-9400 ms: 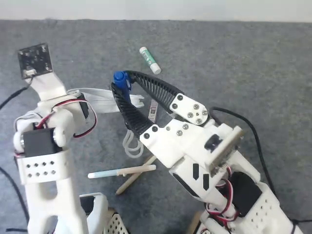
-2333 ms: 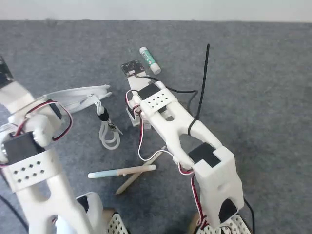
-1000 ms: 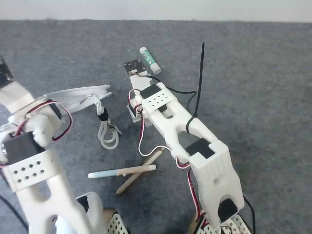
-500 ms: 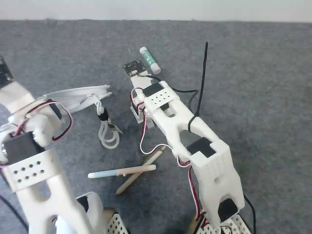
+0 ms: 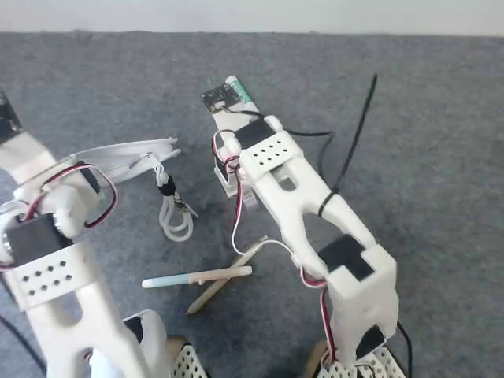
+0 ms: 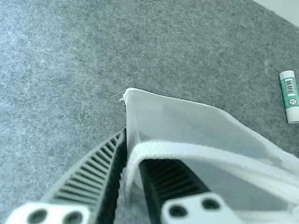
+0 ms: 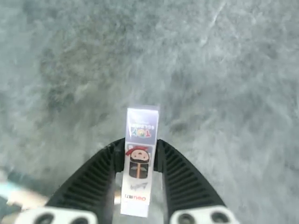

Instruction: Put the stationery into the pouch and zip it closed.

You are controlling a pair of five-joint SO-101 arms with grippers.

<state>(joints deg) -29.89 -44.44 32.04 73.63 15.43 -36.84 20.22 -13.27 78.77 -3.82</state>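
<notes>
On the table (image 5: 425, 126), seen from the high view, the pouch (image 5: 130, 155) lies at 9 o'clock of the centre, its rim pinched in the left gripper (image 6: 131, 149). The glue stick (image 6: 289, 96) lies at 2 o'clock of the pouch, well apart. The pouch's cord loop (image 5: 175, 219) trails at 5 o'clock of it. At 6 o'clock of the loop a pen (image 5: 169, 280) and a stick (image 5: 206, 295) lie crossed. The right gripper (image 7: 138, 145) holds a small packet (image 7: 141, 123) between its fingers, over the table.

Pouch (image 6: 196, 126): translucent mesh cloth, woven zip tape. Table (image 5: 441, 118): grey carpet, rough, matt. Right gripper (image 7: 138, 145) black ribbed matt plastic; pack (image 7: 138, 163) glossy printed wrap; stick (image 5: 219, 284) at 6 o'clock bare wood.
</notes>
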